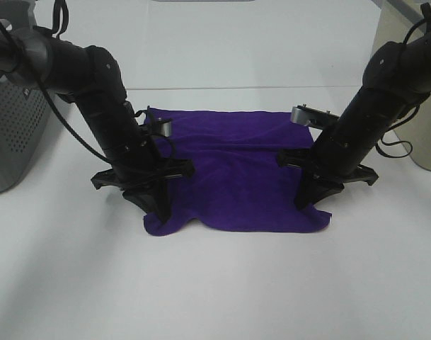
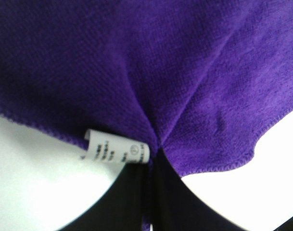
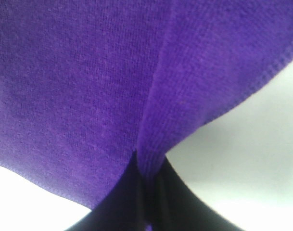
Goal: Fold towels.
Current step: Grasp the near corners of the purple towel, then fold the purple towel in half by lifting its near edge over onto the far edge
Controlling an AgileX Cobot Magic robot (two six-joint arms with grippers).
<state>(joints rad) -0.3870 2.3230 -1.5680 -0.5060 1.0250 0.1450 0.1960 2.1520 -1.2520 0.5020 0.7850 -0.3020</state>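
The deep purple, roughly square microfibre towel (image 1: 236, 170) lies spread in the middle of the white worktop (image 1: 215, 290), about midway between its left and right edges. Its far hem lies straight and its near hem is rippled.

The left gripper (image 1: 158, 209) has its jaws clamped on the hem close to the near-left corner. In the left wrist view, creases fan out from the pinch just beside the small white care tag (image 2: 118, 152). The right gripper (image 1: 304, 200) is likewise clamped near the near-right corner, with a ridge of cloth running into its jaws.

Holding the two corners level probably lets both arms carry the near hem over to the far one for an even half fold. The grey perforated plastic basket (image 1: 10, 134) stands apart, by the worktop's left edge.
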